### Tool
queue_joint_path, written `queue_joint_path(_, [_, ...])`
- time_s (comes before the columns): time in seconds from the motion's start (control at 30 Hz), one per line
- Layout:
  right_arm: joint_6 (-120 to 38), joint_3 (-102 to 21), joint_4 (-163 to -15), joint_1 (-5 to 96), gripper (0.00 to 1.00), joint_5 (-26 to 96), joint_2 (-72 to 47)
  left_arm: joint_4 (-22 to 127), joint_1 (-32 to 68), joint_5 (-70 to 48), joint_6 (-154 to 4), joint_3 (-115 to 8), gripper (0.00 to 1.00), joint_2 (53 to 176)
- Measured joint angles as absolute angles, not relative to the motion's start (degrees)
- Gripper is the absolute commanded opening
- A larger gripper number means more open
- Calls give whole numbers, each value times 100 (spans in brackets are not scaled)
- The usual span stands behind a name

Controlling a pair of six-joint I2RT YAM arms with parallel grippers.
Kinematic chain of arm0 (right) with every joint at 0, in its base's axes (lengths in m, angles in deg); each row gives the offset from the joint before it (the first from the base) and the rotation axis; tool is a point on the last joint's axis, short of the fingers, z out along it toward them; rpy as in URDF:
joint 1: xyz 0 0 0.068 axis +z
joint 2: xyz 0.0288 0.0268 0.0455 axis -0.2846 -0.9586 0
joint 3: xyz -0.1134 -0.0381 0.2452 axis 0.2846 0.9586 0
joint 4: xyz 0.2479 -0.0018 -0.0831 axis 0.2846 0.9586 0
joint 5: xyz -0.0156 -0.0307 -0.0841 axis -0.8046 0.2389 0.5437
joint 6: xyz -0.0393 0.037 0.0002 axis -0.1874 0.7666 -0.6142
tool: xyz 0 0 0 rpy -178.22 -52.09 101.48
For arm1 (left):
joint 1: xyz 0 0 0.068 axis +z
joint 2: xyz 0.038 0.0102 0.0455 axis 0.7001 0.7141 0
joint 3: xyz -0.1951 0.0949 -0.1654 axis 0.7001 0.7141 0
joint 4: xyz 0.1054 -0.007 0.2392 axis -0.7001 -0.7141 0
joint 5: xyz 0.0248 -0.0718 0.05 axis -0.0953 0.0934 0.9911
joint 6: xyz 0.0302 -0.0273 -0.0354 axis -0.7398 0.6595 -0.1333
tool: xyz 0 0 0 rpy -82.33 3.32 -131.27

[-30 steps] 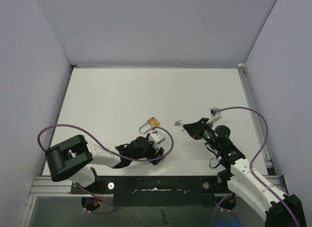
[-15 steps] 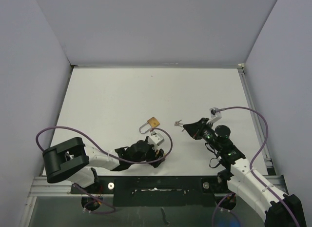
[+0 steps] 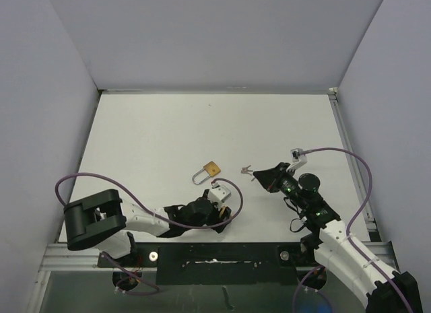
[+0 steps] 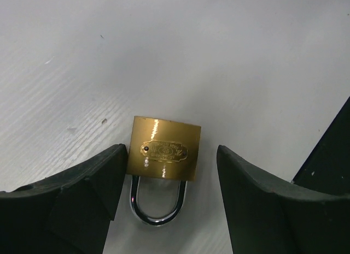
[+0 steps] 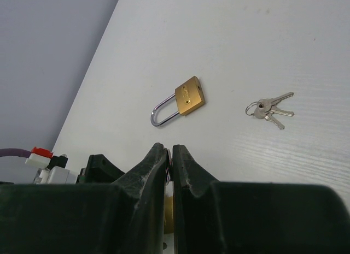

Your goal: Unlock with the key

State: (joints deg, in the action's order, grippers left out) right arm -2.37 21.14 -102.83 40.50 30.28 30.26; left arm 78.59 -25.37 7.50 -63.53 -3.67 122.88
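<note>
Left wrist view shows the padlock (image 4: 164, 150) lying flat on the white table (image 4: 246, 52). It has a square brass body with an oval engraved plate and a small dark dot on its face, and both legs of its silver shackle meet the body and loop toward the camera, framed in the gap between the left gripper's (image 4: 170, 155) spread fingers (image 4: 87, 183). From the top view a second padlock lies near the table's middle, ahead of that gripper and apart from it. A small bunch of silver keys (image 3: 246, 169) on a ring lies just to its right, near the right gripper (image 3: 259, 175), whose fingers are pressed together.
</note>
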Motion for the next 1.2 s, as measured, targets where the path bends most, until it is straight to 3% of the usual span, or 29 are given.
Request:
queue_joint_path(0.27, [-241, 2114, -10217, 4050, 0, 3030, 3135, 7547, -2882, 1528, -6324, -891, 66, 12745])
queue_joint_path(0.87, [-252, 2114, -10185, 4050, 0, 3025, 3057, 7252, -3328, 2282, -5951, -754, 64, 12552])
queue_joint_path(1.2, [-252, 2114, -10178, 4050, 0, 3028, 3109, 6937, -3549, 2907, -5837, -1071, 29, 12861])
